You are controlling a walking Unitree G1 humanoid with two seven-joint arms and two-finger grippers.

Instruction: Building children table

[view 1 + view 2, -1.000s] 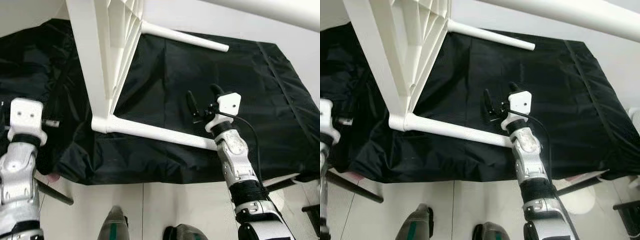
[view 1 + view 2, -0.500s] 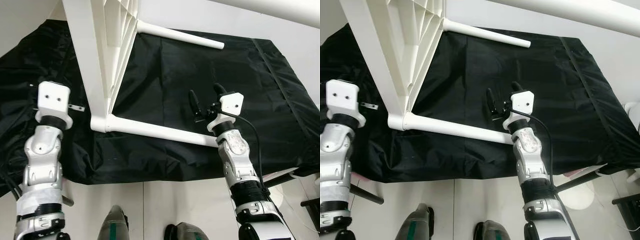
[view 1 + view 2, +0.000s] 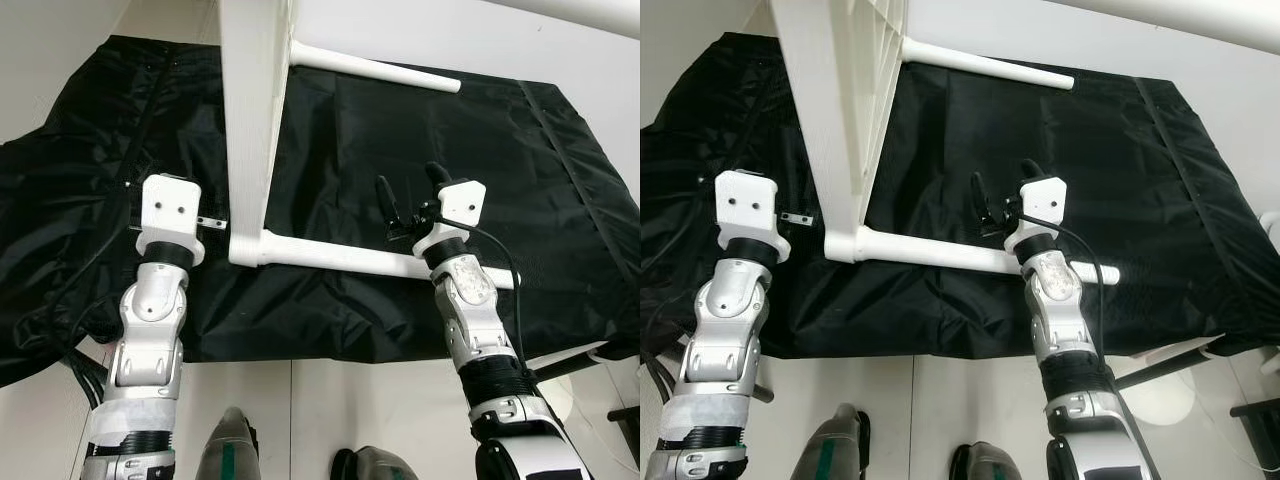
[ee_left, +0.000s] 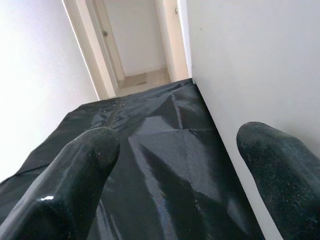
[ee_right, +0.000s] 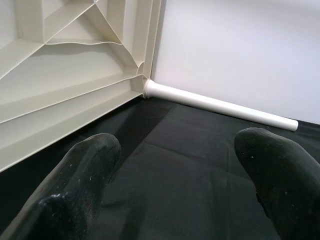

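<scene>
A white children's table [image 3: 255, 110] stands on its side on a surface draped in black cloth [image 3: 560, 200], 2 legs [image 3: 350, 258] pointing right. The left gripper [image 4: 180, 165] is open just beside the tabletop's flat face; the right gripper [image 3: 408, 198] is open over the near leg — its wrist view shows the ribbed underside [image 5: 65, 75].

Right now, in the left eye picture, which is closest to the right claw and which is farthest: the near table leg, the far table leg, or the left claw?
From the right claw:
1. Near table leg, just below it.
2. Far table leg, up at the cloth's back edge.
3. Left claw, across on the tabletop's other side.
</scene>
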